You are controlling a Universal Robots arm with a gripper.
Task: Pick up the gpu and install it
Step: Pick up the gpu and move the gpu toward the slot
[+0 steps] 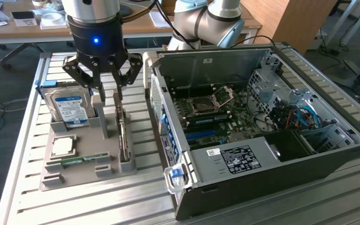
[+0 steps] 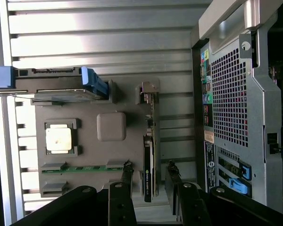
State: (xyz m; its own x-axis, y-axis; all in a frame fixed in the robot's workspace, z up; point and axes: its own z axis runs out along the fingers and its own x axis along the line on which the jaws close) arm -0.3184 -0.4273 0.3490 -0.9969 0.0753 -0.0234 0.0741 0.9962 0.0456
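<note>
Gripper [image 1: 108,93] part open and holding nothing, poised directly over the gpu [image 2: 149,155], which stands on edge in the grey holder [image 1: 73,180], long axis running through the gap between the fingers [image 2: 127,174], untouched.

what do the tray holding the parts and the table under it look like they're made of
Tray: looks like matte grey-brown plastic, possibly printed or moulded; dull even colour, no glare, blocky slots.
Table: ribbed bare metal, probably aluminium; silvery slats with bright streaks of reflected light.
</note>
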